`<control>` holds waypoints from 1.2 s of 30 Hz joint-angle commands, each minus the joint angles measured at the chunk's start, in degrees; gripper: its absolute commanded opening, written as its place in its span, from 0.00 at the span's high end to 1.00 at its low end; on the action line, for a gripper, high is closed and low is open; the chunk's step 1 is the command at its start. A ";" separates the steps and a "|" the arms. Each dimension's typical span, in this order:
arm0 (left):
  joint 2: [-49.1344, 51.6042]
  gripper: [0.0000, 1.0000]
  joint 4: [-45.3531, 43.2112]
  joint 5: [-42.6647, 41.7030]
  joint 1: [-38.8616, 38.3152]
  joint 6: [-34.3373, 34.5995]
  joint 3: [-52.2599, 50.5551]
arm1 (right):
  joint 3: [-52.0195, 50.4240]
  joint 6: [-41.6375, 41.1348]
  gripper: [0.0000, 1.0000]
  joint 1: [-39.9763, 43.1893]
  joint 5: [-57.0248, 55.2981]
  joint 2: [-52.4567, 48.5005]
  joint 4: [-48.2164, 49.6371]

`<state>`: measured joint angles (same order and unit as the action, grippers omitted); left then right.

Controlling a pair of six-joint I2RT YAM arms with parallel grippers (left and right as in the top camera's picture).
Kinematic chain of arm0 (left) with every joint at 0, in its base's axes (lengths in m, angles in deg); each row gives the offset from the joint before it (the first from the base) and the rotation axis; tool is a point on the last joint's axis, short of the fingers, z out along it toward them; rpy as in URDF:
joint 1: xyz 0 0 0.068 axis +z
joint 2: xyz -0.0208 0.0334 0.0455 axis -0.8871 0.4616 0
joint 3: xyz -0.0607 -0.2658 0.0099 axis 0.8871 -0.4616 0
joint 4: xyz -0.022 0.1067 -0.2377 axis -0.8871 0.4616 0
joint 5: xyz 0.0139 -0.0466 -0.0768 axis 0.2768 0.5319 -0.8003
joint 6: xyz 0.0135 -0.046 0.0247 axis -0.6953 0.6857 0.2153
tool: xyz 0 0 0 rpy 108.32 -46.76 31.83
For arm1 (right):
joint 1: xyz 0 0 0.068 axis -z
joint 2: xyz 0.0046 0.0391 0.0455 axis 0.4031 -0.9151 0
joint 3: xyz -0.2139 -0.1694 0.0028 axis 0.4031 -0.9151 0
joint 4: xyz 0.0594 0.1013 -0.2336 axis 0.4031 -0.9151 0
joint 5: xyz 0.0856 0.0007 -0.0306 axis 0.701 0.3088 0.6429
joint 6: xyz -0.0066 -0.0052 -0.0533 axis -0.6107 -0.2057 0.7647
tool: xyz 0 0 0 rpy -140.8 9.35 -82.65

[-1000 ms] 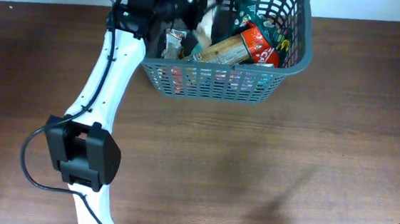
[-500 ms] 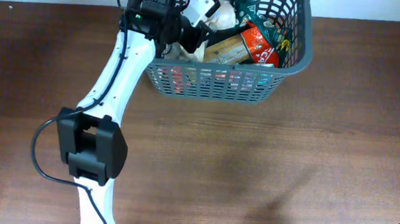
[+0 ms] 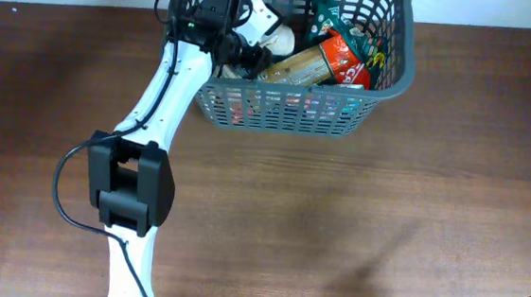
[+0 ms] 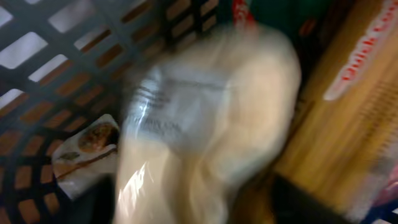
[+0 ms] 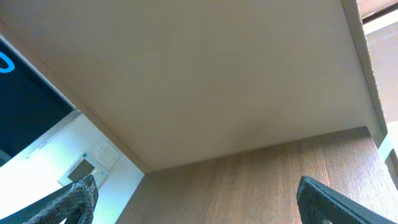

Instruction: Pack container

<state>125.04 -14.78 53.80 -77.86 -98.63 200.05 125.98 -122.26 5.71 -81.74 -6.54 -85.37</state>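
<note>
Dark grey container (image 3: 287, 112), lattice-sided with a rounded rim, stood at the far edge of the brown table (image 3: 335, 230), crowded with packets. My left end effector (image 3: 243, 52) hung over its left end just beside a pale plastic bag (image 4: 205, 124); its fingers were apart. A long tan packet (image 3: 298, 69) and a red packet (image 3: 344, 60) lay alongside. My right end effector (image 5: 199, 202) was spread wide, well apart from the container.

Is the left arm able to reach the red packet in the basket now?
Likely yes: the left gripper hangs over the basket, and the red packet lies uncovered on top, nearby.
</note>
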 commanded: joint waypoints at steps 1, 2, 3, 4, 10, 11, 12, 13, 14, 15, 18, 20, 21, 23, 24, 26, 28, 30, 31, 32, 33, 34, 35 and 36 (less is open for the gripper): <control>-2.45 0.01 0.07 1.22 0.28 -0.70 4.48 | 0.55 -0.04 0.01 -0.42 -0.68 0.33 -0.02; -3.37 0.01 0.07 1.25 0.26 -0.70 6.10 | 0.55 -0.04 0.01 -0.42 -0.68 0.33 -0.02; -4.46 0.01 0.07 1.27 0.26 -0.72 7.96 | 0.55 -0.04 0.01 -0.42 -0.68 0.33 -0.02; -5.70 0.01 0.07 1.27 0.28 -0.76 10.01 | 0.55 -0.04 0.01 -0.42 -0.68 0.33 -0.02; -14.51 0.01 0.46 2.60 0.28 -3.37 21.46 | 0.55 -0.04 0.01 -0.42 -0.68 0.33 -0.02; -16.22 0.01 0.79 4.35 0.28 -3.32 22.32 | 0.55 -0.04 0.01 -0.42 -0.68 0.33 -0.02; -18.32 0.01 1.53 7.17 0.28 -3.30 22.84 | 0.55 -0.04 0.01 -0.42 -0.68 0.33 -0.02; -20.52 0.01 2.69 10.71 0.28 -3.26 22.93 | 0.55 -0.04 0.01 -0.42 -0.68 0.33 -0.02; -22.69 0.01 4.42 14.49 0.28 -3.26 22.93 | 0.55 -0.04 0.01 -0.42 -0.68 0.33 -0.02; -24.63 0.01 6.58 18.47 0.28 -3.23 22.93 | 0.55 -0.04 0.01 -0.42 -0.68 0.33 -0.02; -29.73 0.01 15.39 30.23 0.28 -0.68 22.93 | 0.55 -0.04 0.01 -0.42 -0.68 0.33 -0.02; -32.92 0.01 24.39 41.27 0.28 5.29 22.91 | 0.55 -0.04 0.01 -0.42 -0.68 0.33 -0.02; -33.77 0.01 27.69 44.89 0.28 7.54 22.93 | 0.55 -0.04 0.01 -0.42 -0.68 0.33 -0.02; -35.56 0.01 35.04 50.97 0.28 12.70 22.93 | 0.55 -0.04 0.01 -0.42 -0.68 0.33 -0.02; -36.46 0.01 38.80 52.59 0.28 15.06 22.93 | 0.55 -0.04 0.01 -0.42 -0.68 0.33 -0.02; -38.69 0.01 46.97 54.05 0.28 21.07 22.91 | 0.55 -0.04 0.01 -0.42 -0.68 0.33 -0.02; -40.94 0.01 52.59 53.99 0.26 26.25 22.88 | 0.55 -0.04 0.01 -0.42 -0.68 0.33 -0.02; -44.85 0.00 52.02 50.31 -0.04 27.15 20.68 | 0.55 -0.04 0.01 -0.42 -0.68 0.33 -0.02; -46.73 0.00 52.52 49.86 -0.44 28.61 19.39 | 0.55 -0.04 0.01 -0.42 -0.68 0.33 -0.02; -48.92 0.01 52.48 49.66 -0.72 30.25 17.55 | 0.55 -0.04 0.01 -0.42 -0.68 0.33 -0.02; -51.17 0.00 52.48 49.55 -1.09 31.95 15.26 | 0.55 -0.04 0.01 -0.42 -0.68 0.33 -0.02; -53.62 0.00 52.48 49.48 -1.42 33.40 12.39 | 0.55 -0.04 0.01 -0.42 -0.68 0.33 -0.02; -55.91 0.00 52.48 49.42 -1.62 34.88 9.49 | 0.55 -0.04 0.01 -0.42 -0.68 0.33 -0.02; -58.66 0.00 52.48 49.40 -1.92 36.52 5.77 | 0.55 -0.04 0.01 -0.42 -0.68 0.33 -0.02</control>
<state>75.01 37.19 102.26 -78.89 -71.20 213.36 125.98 -122.28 5.71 -81.74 -6.54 -85.35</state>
